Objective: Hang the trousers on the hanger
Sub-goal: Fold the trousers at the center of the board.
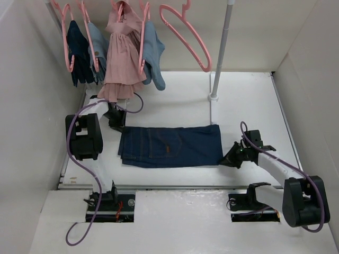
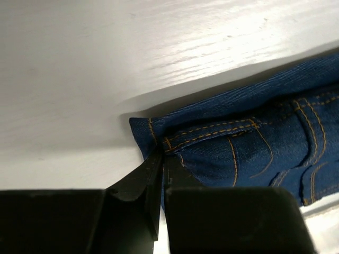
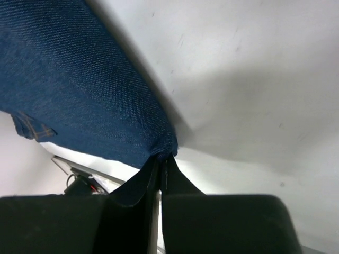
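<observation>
While the trousers (image 1: 170,145) lie folded flat on the white table (image 1: 175,100), with waistband and pocket stitching toward their left end, you have both arms on them. Your left gripper (image 2: 161,156) sits at the trousers' far-left corner. Its jaws are pressed together on the waistband edge, right where the orange seam lines meet. Your right gripper (image 3: 164,159) is at the trousers' near-right corner, on the plain leg end, with its jaws likewise pinched tight on the tip of the denim. From the overhead view you cannot tell whether either corner is raised off the surface, and the rest of the cloth looks flat. The hanger (image 1: 186,33), thin and pink, hangs tilted well beyond the trousers' far edge, above their right half and apart from them. A white pole (image 1: 220,53) stands just past the trousers' far-right corner. Beyond their far-left corner hang a pink dress (image 1: 123,58), a dark navy garment (image 1: 79,50) and light blue garments (image 1: 153,53), all on pink hangers of the same kind.
</observation>
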